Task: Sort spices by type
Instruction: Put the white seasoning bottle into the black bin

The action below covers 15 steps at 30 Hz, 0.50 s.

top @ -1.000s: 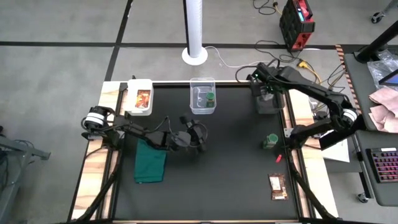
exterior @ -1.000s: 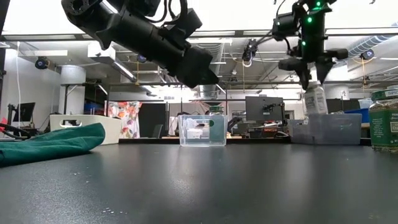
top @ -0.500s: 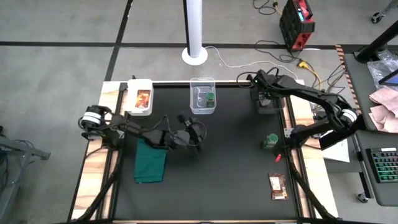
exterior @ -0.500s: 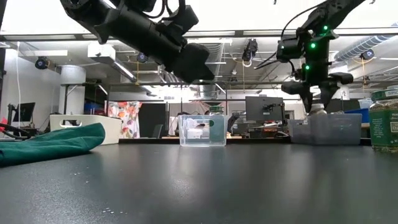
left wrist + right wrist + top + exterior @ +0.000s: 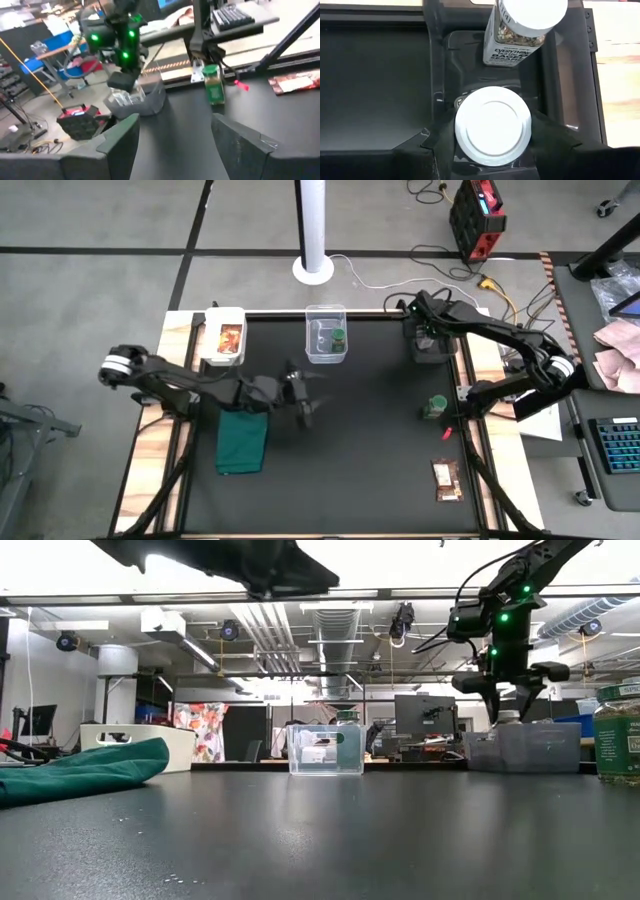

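My right gripper (image 5: 493,150) is open over the grey bin (image 5: 431,343) at the table's far right. Its fingers stand on either side of a white-lidded jar (image 5: 493,125) that stands upright in the bin. A second white-lidded jar (image 5: 522,25) stands beside it. My left gripper (image 5: 305,408) hovers open and empty over mid-table. One green-lidded jar (image 5: 337,338) stands in the clear box. The other (image 5: 435,407) stands near the right edge. One orange-brown packet (image 5: 230,338) lies in the white tray, the other (image 5: 446,478) lies flat at near right.
A dark green cloth (image 5: 241,438) lies bunched at the table's left, just beside my left arm. A small red thing (image 5: 449,434) lies near the right edge. The clear box (image 5: 325,748) and the white tray (image 5: 130,740) stand along the far edge.
My right gripper has come down with the white-lidded jar into the grey bin, then opened and let it go; the jar now stands in the bin. My left gripper has risen and drawn back a little toward the table's left.
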{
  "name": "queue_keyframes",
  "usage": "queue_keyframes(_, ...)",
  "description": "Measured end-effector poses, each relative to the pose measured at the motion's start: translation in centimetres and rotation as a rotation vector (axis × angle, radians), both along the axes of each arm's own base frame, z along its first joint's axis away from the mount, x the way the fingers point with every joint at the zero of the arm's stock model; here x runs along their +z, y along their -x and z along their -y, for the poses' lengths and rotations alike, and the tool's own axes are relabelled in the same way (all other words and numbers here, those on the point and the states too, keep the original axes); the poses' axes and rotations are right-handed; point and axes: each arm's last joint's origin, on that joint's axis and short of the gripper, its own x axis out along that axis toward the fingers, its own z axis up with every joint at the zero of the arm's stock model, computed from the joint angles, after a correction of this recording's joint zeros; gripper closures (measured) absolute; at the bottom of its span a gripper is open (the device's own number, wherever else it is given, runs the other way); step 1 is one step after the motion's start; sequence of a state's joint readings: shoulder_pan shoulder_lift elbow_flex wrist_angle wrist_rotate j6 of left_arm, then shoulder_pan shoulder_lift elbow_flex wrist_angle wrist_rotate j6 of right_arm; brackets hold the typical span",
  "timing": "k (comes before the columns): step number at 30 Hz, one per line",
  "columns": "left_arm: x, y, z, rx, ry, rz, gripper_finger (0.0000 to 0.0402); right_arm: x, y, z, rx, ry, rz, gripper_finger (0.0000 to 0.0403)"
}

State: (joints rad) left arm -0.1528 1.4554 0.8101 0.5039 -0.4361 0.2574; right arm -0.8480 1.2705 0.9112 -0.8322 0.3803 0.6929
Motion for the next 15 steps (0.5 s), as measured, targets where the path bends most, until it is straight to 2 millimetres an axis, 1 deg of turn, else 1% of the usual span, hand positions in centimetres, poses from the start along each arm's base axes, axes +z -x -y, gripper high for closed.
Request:
queue_keyframes(4, 1.0, 2.2, -0.3, 0.0, 0.013, 0.046, 0.0177, 0.0, 0.0, 0.0, 0.007, -0.001, -0.002, 0.0206)
queue_keyframes(7, 1.2, 3.7, -0.5, 0.002, 0.038, 0.07, 0.0184, 0.0, 0.0, 0.0, 0.008, 0.001, -0.007, 0.0205)
queue_keyframes(12, 1.4, 5.6, -0.8, 0.005, 0.085, 0.112, 0.0194, 0.0, 0.0, 0.1, 0.008, 0.005, -0.006, 0.0149)
queue_keyframes(15, 1.4, 6.5, -1.0, 0.005, 0.099, 0.132, 0.0196, 0.0, 0.0, 0.1, 0.007, 0.005, -0.006, 0.0129)
